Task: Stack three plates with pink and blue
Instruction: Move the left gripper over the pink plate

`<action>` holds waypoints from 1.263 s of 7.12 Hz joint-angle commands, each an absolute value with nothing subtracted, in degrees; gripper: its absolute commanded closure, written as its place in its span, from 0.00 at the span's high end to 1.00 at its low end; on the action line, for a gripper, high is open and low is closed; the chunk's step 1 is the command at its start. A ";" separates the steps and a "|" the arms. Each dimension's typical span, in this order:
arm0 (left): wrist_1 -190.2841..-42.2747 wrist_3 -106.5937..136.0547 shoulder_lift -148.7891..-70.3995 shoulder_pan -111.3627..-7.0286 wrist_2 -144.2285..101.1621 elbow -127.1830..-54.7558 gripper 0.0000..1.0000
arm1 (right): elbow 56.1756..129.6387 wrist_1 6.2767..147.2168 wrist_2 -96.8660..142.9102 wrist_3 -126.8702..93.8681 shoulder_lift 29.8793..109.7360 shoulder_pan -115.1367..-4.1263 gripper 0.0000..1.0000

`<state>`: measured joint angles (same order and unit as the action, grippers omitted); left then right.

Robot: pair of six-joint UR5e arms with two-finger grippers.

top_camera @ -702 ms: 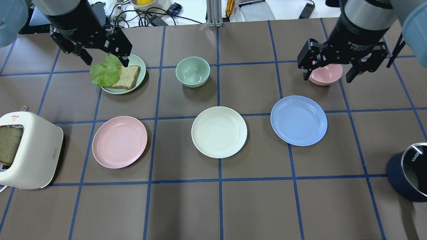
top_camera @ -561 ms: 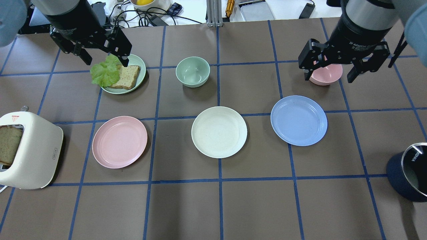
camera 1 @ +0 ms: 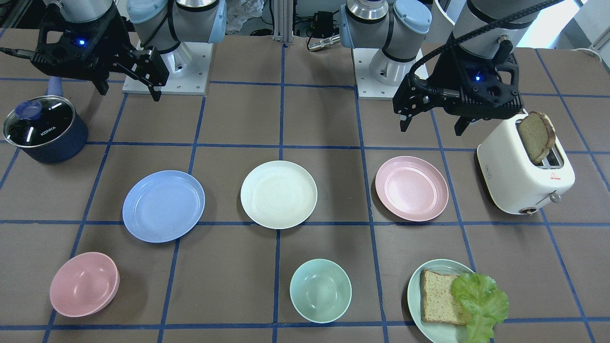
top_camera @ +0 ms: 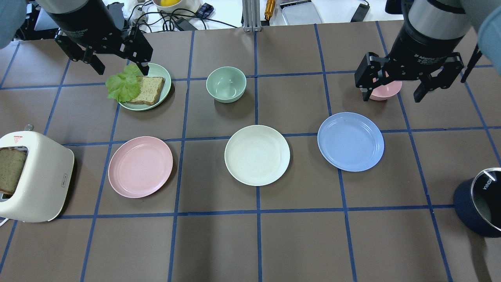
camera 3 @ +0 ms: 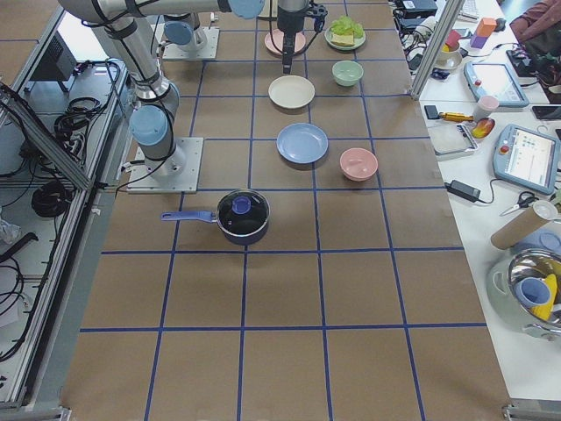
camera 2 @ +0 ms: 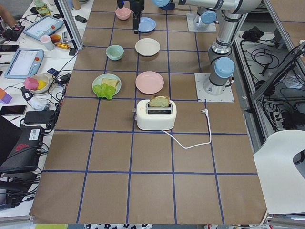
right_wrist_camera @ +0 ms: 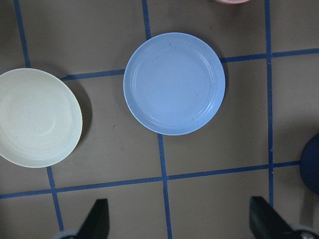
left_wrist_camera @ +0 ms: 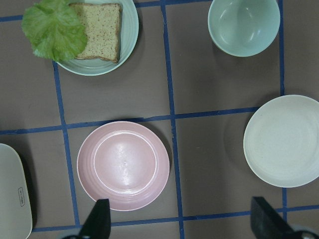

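Pink plate (top_camera: 140, 167), cream plate (top_camera: 257, 155) and blue plate (top_camera: 350, 141) sit in a row mid-frame, rims apart, bare table (top_camera: 305, 188) between. Left gripper (top_camera: 122, 70), upper left, and right gripper (top_camera: 392, 98), upper right, gape wide, empty.

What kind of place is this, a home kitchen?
Probably a robotics laboratory staged as a kitchen: robot arms bolted to a table marked with blue tape, props such as a toaster and pink plate, and a teach pendant beside the table.
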<state>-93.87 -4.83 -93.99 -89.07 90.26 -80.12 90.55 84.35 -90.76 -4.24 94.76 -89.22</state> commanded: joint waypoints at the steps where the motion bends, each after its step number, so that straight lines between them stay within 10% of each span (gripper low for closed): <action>1: -93.96 -4.75 -93.78 -89.03 90.26 -80.07 1.00 | 90.53 84.81 -90.00 -2.03 94.57 -90.70 1.00; 9: -93.96 -5.01 -93.25 -88.95 90.26 -80.68 1.00 | 90.35 85.69 -90.00 0.70 94.48 -91.58 1.00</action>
<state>-93.96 -5.01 -93.49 -88.95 90.26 -80.48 90.41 85.53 -90.00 0.70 94.45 -91.58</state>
